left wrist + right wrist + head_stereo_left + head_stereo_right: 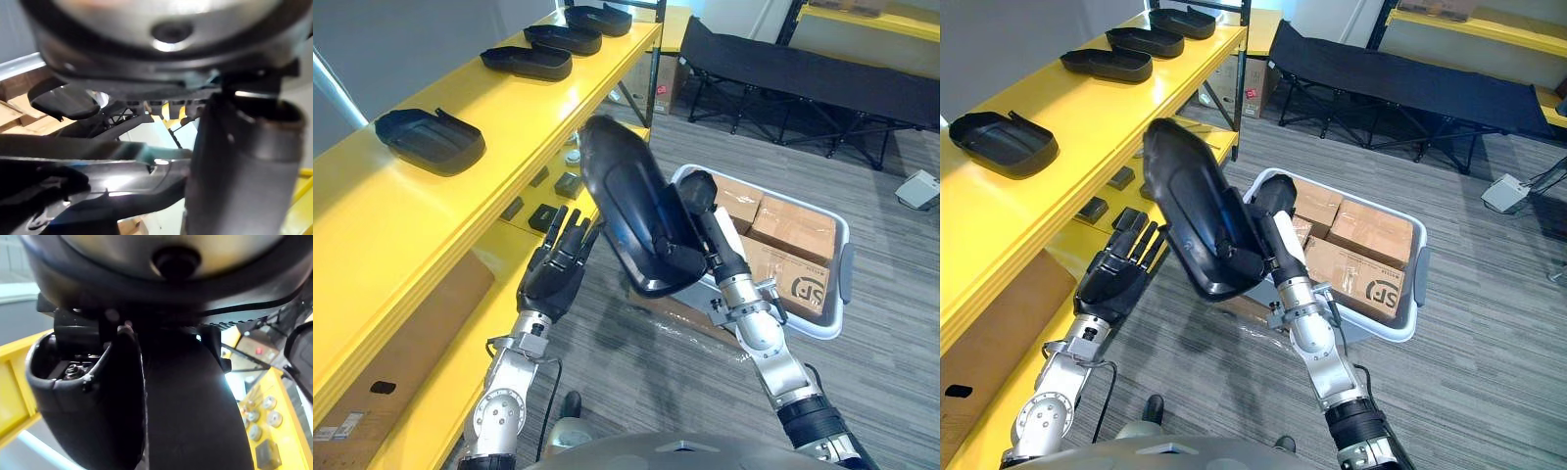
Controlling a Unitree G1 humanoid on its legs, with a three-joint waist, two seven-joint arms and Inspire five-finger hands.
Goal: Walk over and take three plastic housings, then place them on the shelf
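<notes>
1. Closest to us, the left hand hovers with fingers straight and slightly spread, holding nothing. It sits just beside the raised part's lower edge, and we cannot tell whether it touches.
2. Just past it, the right hand is curled round the lower end of the plastic housing. The part is up in the air, tilted, with its long body leaning toward the shelf.
3. Beyond and below sits a grey tote of cardboard boxes.
4. Along the shelf top lie the nearest shelved housing and three further housings, with bare board between.
5. We judge the one-ended grip to be the weak point, since the long part could pivot or slip. Its free end could also catch the shelf edge or knock a shelved neighbour.
</notes>
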